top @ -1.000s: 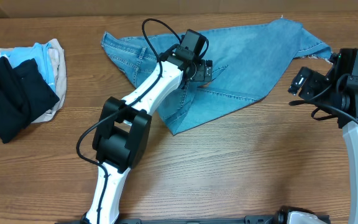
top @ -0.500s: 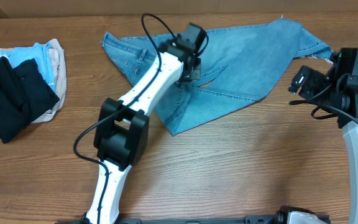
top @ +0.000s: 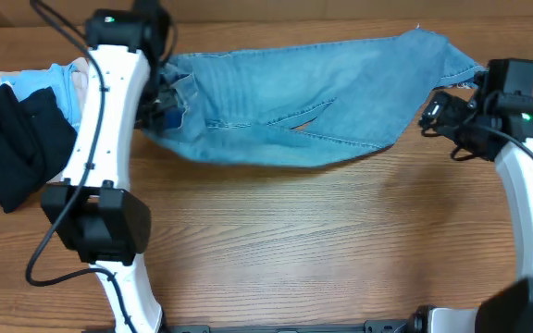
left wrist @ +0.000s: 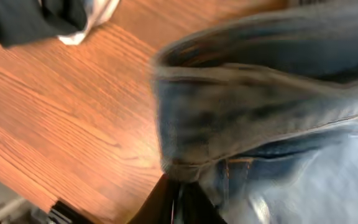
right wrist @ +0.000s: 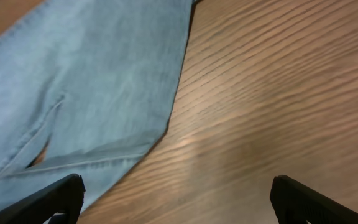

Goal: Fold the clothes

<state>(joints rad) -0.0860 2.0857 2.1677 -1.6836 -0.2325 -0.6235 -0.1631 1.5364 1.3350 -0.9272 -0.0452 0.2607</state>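
The light blue jeans (top: 340,88) lie stretched wide across the far half of the table, their frayed hem at the right end. My left gripper (top: 169,106) is shut on the jeans' left edge, lifting a thick seamed fold. In the left wrist view that bunched denim (left wrist: 260,112) hangs right above my closed fingers (left wrist: 166,202). My right gripper (top: 433,116) stands open beside the right hem, holding nothing. In the right wrist view the jeans (right wrist: 92,81) fill the upper left, and the right gripper (right wrist: 179,202) hovers over bare wood with its fingers far apart.
A pile of other clothes sits at the table's left edge: a black garment (top: 17,148) on pale blue (top: 35,81) and beige (top: 83,79) pieces, close to my left arm. The black garment (left wrist: 30,18) also shows at the top left of the left wrist view.
My left gripper has closed on the jeans and swung far left toward the clothes pile, dragging the folded-over part with it and spreading the jeans out. The right gripper moved slightly down.
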